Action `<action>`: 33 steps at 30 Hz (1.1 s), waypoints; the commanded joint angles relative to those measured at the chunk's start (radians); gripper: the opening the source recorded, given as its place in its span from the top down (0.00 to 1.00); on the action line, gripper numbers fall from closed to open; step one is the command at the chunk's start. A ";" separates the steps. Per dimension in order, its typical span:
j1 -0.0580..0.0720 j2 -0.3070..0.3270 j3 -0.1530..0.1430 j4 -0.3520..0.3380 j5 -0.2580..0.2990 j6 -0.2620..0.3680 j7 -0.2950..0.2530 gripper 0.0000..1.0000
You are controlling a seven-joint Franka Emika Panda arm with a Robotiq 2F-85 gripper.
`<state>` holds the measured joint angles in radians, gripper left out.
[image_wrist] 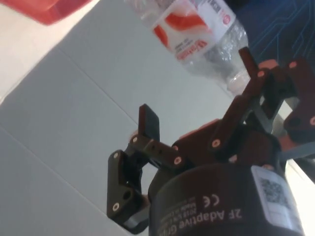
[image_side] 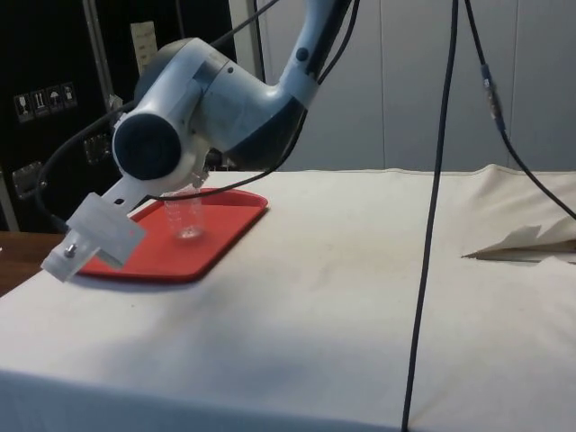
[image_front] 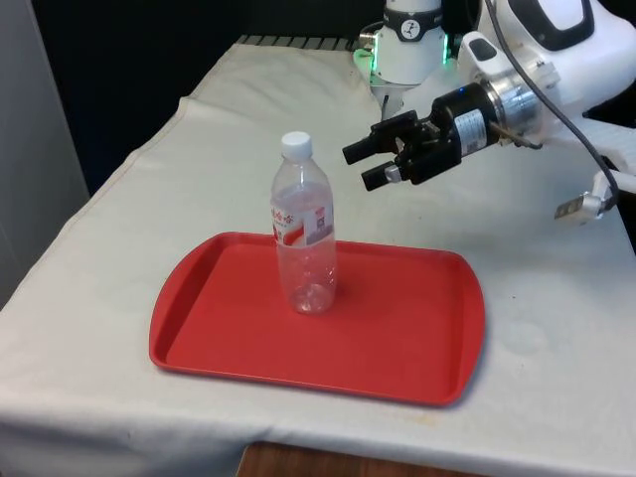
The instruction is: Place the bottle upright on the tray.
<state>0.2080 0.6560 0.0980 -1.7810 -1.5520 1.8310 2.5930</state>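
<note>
The clear plastic bottle (image_front: 302, 231) stands upright on the red tray (image_front: 397, 343), white cap up, toward the front view's left of the tray's middle. The tool (image_front: 364, 165) hangs beside it, apart from it on the front view's right at about cap height, its fingers spread wide and holding nothing. The bottle looks empty, so it is judged light, thin-walled and easy to tip or crush; the labelled midsection seems the firmest place to grip.
</note>
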 commanded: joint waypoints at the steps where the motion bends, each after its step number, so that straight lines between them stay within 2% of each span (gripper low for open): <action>1: 0.000 -0.006 0.000 -0.007 0.000 0.000 0.007 0.00; 2: -0.004 -0.024 0.002 -0.027 -0.008 0.017 0.030 0.00; 5: -0.004 -0.046 0.001 -0.052 -0.008 0.018 0.055 0.00; 9: -0.004 -0.068 0.002 -0.077 -0.008 0.018 0.078 0.00; 10: 0.000 -0.057 0.000 -0.066 0.000 0.000 0.063 0.00; 11: -0.004 -0.073 0.002 -0.083 -0.008 0.017 0.084 0.00; 14: -0.003 -0.094 0.003 -0.105 -0.008 0.017 0.107 0.00; 18: -0.003 -0.112 0.004 -0.126 -0.008 0.017 0.131 0.00; 19: 0.000 -0.103 0.003 -0.117 0.000 0.001 0.117 0.00; 20: -0.003 -0.120 0.005 -0.135 -0.008 0.017 0.142 0.00; 26: -0.003 -0.154 0.006 -0.172 -0.008 0.016 0.181 0.00; 27: 0.000 -0.140 0.005 -0.158 0.000 0.001 0.162 0.00; 29: -0.003 -0.164 0.007 -0.183 -0.008 0.017 0.193 0.00; 33: -0.004 -0.184 0.007 -0.206 -0.007 0.017 0.217 0.00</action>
<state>0.2080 0.4890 0.1040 -1.9690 -1.5520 1.8320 2.7840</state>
